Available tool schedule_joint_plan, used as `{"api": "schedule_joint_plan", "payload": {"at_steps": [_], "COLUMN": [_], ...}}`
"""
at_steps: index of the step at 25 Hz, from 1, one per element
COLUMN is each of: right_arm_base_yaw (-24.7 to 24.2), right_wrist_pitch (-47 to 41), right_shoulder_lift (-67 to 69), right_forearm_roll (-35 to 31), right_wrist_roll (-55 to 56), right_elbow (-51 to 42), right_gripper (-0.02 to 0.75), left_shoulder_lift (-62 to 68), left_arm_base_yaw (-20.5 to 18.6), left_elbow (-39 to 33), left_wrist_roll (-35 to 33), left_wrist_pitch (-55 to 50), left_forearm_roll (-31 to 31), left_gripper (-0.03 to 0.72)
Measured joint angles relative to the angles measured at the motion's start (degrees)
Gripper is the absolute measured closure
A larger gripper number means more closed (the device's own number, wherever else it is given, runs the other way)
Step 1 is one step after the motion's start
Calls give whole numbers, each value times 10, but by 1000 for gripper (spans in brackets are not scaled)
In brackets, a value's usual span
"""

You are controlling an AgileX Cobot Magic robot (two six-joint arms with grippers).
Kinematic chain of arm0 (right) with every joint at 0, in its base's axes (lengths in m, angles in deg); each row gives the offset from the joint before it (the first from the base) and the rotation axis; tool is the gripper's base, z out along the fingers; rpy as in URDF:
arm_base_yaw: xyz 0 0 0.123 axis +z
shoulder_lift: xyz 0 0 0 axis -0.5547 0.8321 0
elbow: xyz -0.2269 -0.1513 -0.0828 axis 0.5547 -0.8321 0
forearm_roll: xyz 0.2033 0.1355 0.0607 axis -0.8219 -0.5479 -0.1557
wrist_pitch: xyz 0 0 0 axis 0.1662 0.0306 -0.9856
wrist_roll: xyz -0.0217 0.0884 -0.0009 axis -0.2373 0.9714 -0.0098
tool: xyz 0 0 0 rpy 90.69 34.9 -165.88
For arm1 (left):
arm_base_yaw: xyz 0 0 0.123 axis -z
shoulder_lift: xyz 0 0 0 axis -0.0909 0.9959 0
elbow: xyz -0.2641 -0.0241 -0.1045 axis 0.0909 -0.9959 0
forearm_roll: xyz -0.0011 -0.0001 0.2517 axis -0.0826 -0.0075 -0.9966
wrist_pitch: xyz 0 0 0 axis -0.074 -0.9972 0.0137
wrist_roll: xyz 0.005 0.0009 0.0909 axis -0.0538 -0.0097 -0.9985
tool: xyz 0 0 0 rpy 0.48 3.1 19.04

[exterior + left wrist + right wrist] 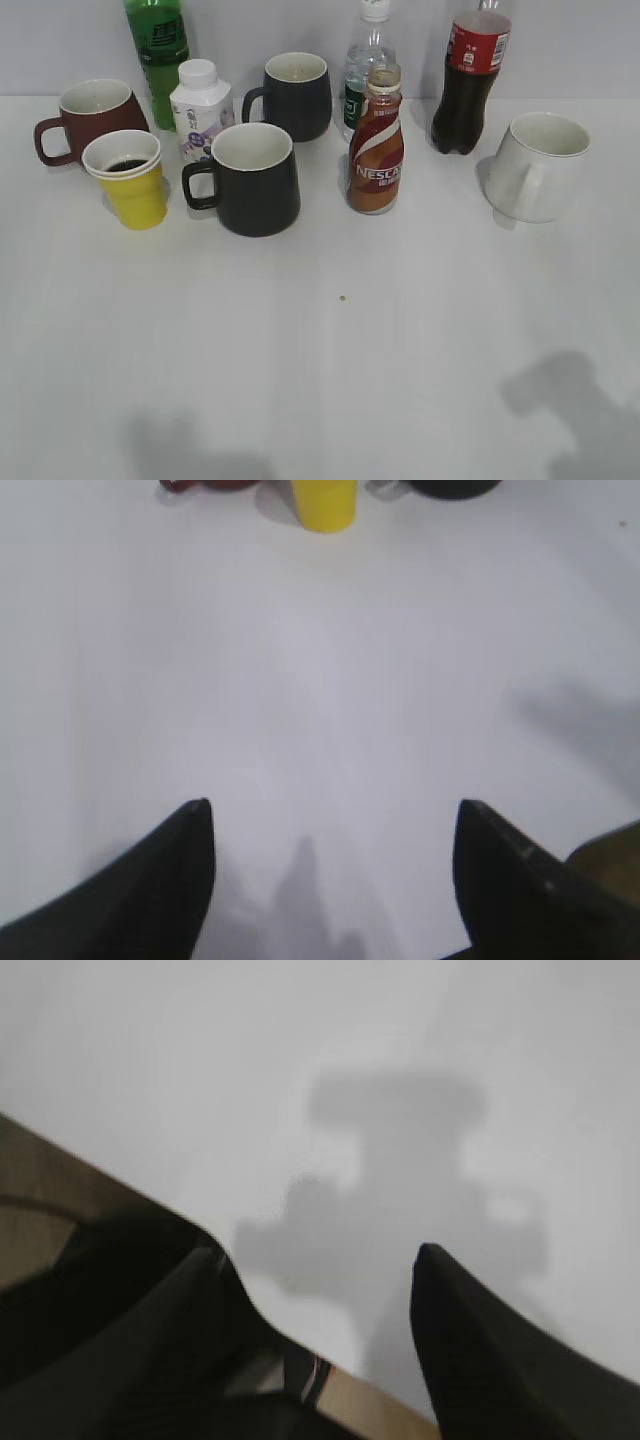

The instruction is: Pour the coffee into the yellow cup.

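The brown Nescafe coffee bottle point(376, 145) stands upright, capped, at the middle back of the white table. The yellow cup point(128, 178) stands at the left with dark liquid in its white inside; its lower part shows at the top of the left wrist view point(323, 504). Neither gripper appears in the exterior view, only their shadows near the front edge. My left gripper point(332, 825) is open and empty over bare table, far short of the cup. My right gripper point(318, 1265) is open and empty above the table's front edge.
A maroon mug point(88, 118), two black mugs point(255, 178) point(295, 95) and a white mug point(540, 165) stand around the bottle. A green bottle point(158, 50), a small white bottle point(200, 108), a clear bottle point(367, 62) and a cola bottle point(470, 80) line the back.
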Motion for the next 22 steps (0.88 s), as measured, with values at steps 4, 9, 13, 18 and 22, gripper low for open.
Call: {"api": "schedule_joint_plan", "payload": {"at_steps": [4,9,13,18,22], "right_arm_base_yaw": [0,0,0,0,0], "right_wrist_pitch": [-19,-18,-15,-11,-10], "right_shoulder_lift": [-127,-247,-283,-283,-283], "right_forearm_roll": [21,46,72,72,72], "right_wrist_roll": [-6,-29,-31,-32,-33], "right_elbow": [-24,-29,-33,-33,-33], "right_gripper": [288,289,289,289,289], "left_shoulder_lift": [-22,-23,-23,-23,-23], "left_arm_base_yaw": [0,0,0,0,0], "left_elbow": [-4,-20,-32,-32,-32], "left_wrist_roll": [-6,-7,-7,-7,-7], "left_wrist_pitch": [13,66,88,91,92], "left_forearm_roll": [1,9,20,21,21], "left_gripper": [123,123,123,123,124]}}
